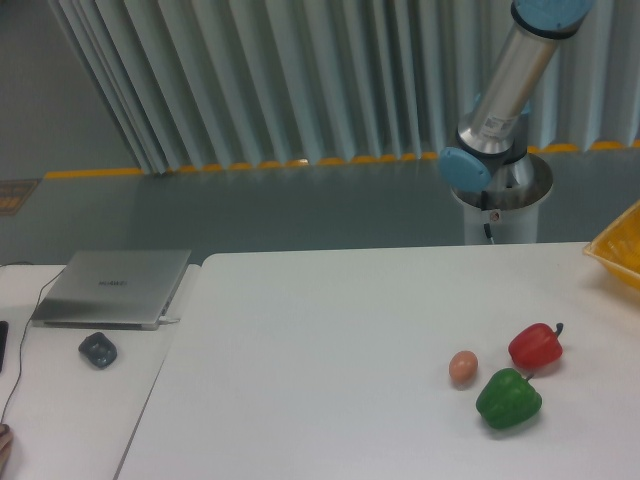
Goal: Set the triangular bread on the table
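Observation:
The triangular bread is out of view. The large white table point(330, 350) fills the middle and right of the camera view. Only the robot arm's base and lower links point(505, 110) show at the back right, rising out of the top of the frame. The gripper is not in view.
A small tan egg point(463, 367), a red bell pepper point(535, 346) and a green bell pepper point(508, 399) lie on the table at the right. A yellow tray point(620, 250) sits at the right edge. A smaller desk on the left holds a grey laptop point(115, 287) and a mouse point(98, 349).

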Available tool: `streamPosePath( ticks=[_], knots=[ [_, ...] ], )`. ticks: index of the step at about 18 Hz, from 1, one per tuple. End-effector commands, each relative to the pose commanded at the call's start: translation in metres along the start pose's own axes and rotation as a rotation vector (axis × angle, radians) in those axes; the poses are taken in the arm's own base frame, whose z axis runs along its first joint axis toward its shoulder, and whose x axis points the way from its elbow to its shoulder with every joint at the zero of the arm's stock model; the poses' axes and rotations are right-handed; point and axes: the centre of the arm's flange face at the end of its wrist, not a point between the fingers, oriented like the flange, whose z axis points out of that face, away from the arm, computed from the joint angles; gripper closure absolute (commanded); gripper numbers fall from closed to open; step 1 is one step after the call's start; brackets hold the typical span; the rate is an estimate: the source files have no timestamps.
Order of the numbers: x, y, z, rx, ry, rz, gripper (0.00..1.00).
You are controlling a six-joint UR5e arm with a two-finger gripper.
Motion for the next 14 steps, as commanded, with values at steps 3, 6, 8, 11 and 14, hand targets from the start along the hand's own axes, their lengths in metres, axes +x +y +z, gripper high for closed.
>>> streamPosePath(
  ticks=[3,6,8,11,14],
  knots=[
    [-0.001,-0.007,-0.023,0.003,0.004,-0.004,1.00],
    [-0.001,-0.020,-0.054,0.028,0.031,-0.003,1.00],
    [0.001,-0.045,-0.072,0.035,0.026,-0.006,1.00],
    [-0.010,-0.106,-0.081,0.037,0.005,-0.063,1.00],
    [-0.017,-0.190,-0.086,0.038,-0.001,-0.130,1.00]
  ],
)
